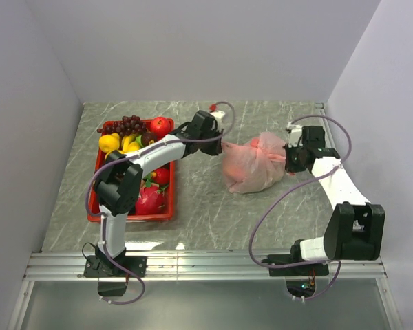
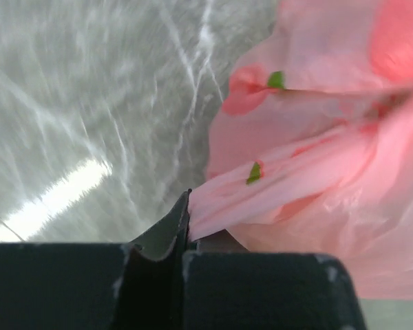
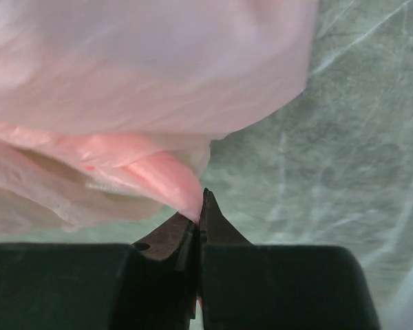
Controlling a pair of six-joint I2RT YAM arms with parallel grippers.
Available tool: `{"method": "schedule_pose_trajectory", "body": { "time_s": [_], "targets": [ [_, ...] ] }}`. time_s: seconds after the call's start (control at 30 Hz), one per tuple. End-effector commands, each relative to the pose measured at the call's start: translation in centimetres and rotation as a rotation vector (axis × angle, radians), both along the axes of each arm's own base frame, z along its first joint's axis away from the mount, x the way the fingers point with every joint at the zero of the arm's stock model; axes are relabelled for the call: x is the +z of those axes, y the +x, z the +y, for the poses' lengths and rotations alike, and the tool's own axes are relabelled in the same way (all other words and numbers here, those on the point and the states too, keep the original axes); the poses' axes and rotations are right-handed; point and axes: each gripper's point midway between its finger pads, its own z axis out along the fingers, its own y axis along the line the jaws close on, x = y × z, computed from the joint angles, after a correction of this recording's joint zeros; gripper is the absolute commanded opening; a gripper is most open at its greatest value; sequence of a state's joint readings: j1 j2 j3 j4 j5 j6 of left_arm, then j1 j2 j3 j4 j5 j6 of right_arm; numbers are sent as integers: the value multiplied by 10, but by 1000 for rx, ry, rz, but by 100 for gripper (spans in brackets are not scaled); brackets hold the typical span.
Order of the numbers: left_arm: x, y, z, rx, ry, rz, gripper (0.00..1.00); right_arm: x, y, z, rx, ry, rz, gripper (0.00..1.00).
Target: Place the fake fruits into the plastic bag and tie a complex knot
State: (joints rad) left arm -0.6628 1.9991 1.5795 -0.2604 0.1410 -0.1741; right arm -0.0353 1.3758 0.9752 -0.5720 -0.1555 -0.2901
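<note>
Tying step, judging by scene: gripping plastic bag (image 1: pixel 253 167) at centre-right of top view, from both sides. Clamping left tool (image 2: pixel 188 210) tight on left flap of pink film; clamping right tool (image 3: pixel 201 206) same way on right flap (thin film only, no fruit pinched). Next, probably: pulling flaps snug without tearing. Leaving several fake fruits (image 1: pixel 134 137) in red tray (image 1: pixel 127 218), left. Working on grey marbled worktop (image 1: pixel 213 213), between plain white walls (image 1: pixel 213 48).
</note>
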Motion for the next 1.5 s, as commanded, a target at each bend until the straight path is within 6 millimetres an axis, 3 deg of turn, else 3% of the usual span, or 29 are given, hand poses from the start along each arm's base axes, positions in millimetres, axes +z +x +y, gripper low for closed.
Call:
{"method": "schedule_pose_trajectory", "body": {
  "time_s": [0.0,0.23,0.3,0.4,0.5,0.57,0.67,0.8,0.93,1.0,1.07,1.13,1.23,1.27,1.3,1.37,1.43,1.47],
  "targets": [
    [32,27,42,539,-292,218,0,18,11,-20,-407,179,-79,0],
    [29,45,95,787,-300,227,0,18,-8,-74,-737,266,-105,0],
    [21,45,114,829,-286,237,0,15,-16,-84,-780,263,-107,0],
    [16,44,134,844,-258,224,0,1,-23,-83,-757,249,-60,0],
    [43,50,130,779,-303,163,0,4,-22,-56,-635,309,-32,0],
    [76,48,119,682,-341,98,0,19,-16,-21,-488,374,-29,0],
    [100,39,114,603,-335,19,0,30,-16,16,-329,394,-32,0],
    [76,29,118,575,-243,39,0,8,-17,52,-216,439,52,0],
    [27,27,110,502,-131,134,0,-8,-7,63,-156,454,104,0],
    [20,29,110,478,-114,138,0,-18,-2,64,-137,446,133,0],
    [25,32,107,449,-126,127,10,-15,2,66,-101,449,143,5],
    [42,33,101,389,-136,97,20,-12,0,68,-78,454,160,25],
    [81,31,92,273,-157,31,49,11,-3,68,-4,431,96,59],
    [89,27,95,254,-148,31,72,21,-3,67,35,417,61,67],
    [118,27,96,212,-160,-30,83,39,-5,68,71,407,3,78],
    [146,19,102,164,-180,-52,99,70,-11,70,148,392,-83,84],
    [167,14,116,153,-167,-88,99,94,-15,73,199,384,-140,86],
    [166,5,122,147,-137,-61,99,104,-15,74,226,379,-170,87]
  ]
}}
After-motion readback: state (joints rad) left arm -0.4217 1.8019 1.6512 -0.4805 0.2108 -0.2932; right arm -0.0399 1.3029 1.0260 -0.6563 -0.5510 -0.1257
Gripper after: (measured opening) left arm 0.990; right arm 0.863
